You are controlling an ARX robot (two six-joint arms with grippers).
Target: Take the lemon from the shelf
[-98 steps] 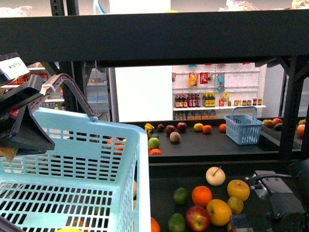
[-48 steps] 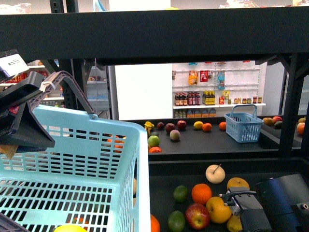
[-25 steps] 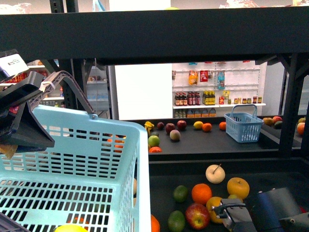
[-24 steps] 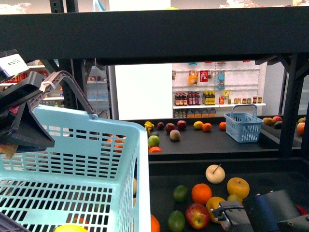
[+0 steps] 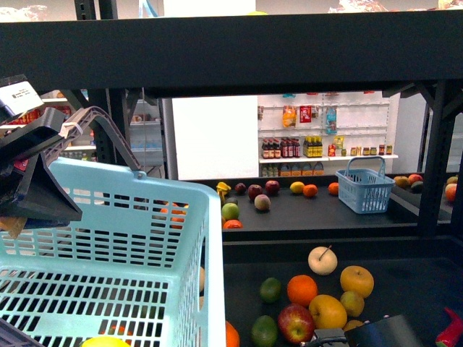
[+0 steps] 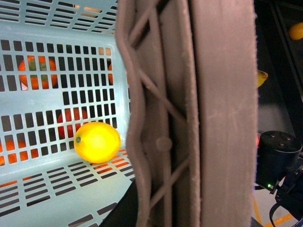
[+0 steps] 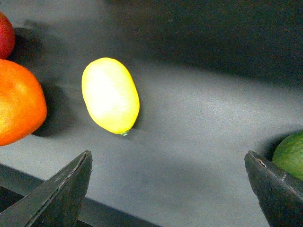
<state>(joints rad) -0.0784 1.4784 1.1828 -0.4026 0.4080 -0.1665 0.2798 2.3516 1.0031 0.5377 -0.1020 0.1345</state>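
Note:
The lemon (image 7: pixel 110 94), a smooth yellow oval, lies on the dark deck of the shelf (image 7: pixel 199 123). My right gripper (image 7: pixel 168 189) stands open a short way back from it, with bare deck and nothing else between its fingertips (image 7: pixel 61 194). In the front view the lemon (image 5: pixel 352 303) cannot be seen. Only the top of my right arm (image 5: pixel 365 337) shows at the bottom edge. My left gripper (image 5: pixel 52 148) is shut on the basket handle (image 6: pixel 189 113) and holds the pale blue basket (image 5: pixel 108 238) up at the left.
A yellow fruit (image 6: pixel 97 142) lies inside the held basket. Near the lemon are a large orange-yellow fruit (image 7: pixel 19 109), a red apple (image 7: pixel 4 28) and a green fruit (image 7: pixel 291 153). A small blue basket (image 5: pixel 365 189) and more fruit sit on the far deck. The upper deck (image 5: pixel 239 58) hangs overhead.
My right arm has swung left and sunk until it is almost out of the front view, uncovering the fruit it hid. The basket and left gripper have stayed put.

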